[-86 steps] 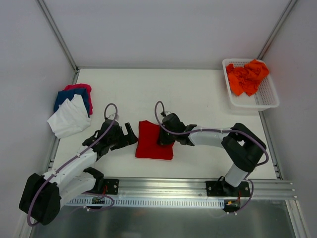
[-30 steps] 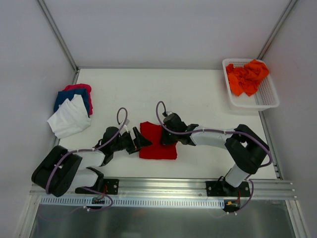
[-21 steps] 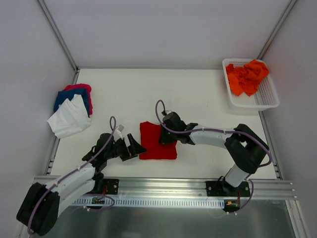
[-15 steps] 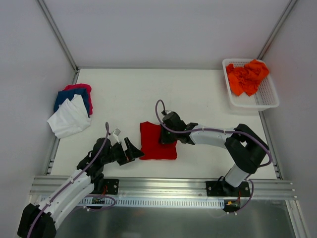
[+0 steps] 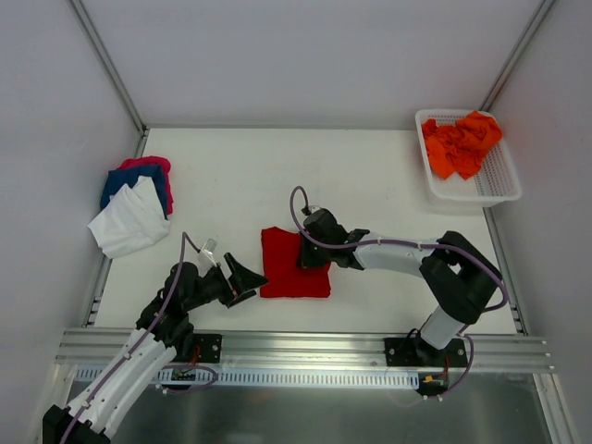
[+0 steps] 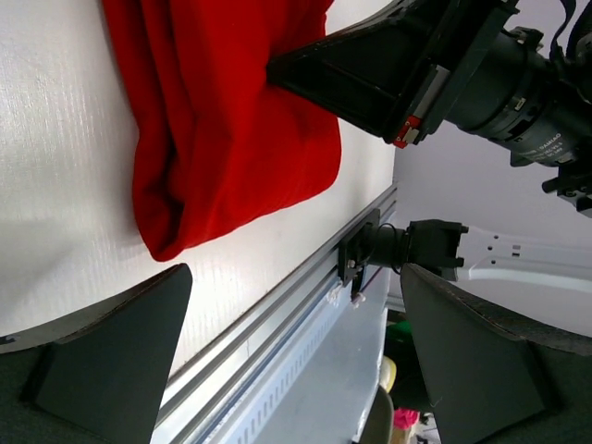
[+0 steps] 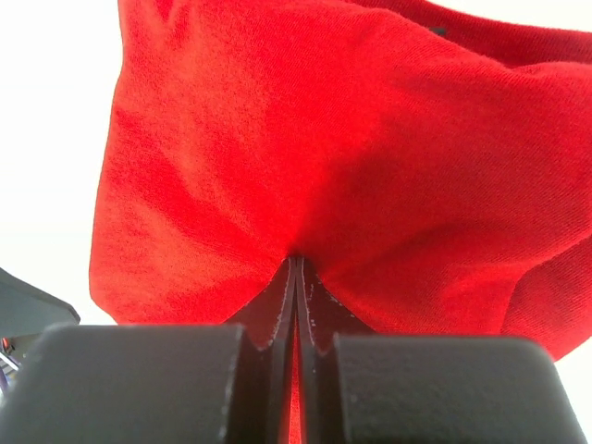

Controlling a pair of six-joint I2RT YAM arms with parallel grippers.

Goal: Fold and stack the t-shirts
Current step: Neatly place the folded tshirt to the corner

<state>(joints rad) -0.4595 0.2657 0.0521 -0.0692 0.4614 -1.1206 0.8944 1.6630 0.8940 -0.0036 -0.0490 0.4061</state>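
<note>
Your deep red soft cloth t-shirt (image 5: pixel 292 268) is folded into a tidy near-square pad. It sits mid-way across the white table (image 5: pixel 370 176), a bit toward the near edge. In the left wrist view its near corner (image 6: pixel 222 129) looks rounded and slightly puffy, with the layers stacked. Your right gripper (image 5: pixel 311 252) is pinched tight on the shirt's far right part, and the cloth (image 7: pixel 324 157) puckers into creases right where the fingertips meet. Your left gripper (image 5: pixel 242 280) is spread wide just beside the shirt's near left corner, not touching it. The white, blue and pink tees (image 5: pixel 131 217) are piled at the far left, well apart. The bright orange tees (image 5: pixel 461 143) sit in the white plastic mesh basket (image 5: pixel 499 190) at the far right.
</note>
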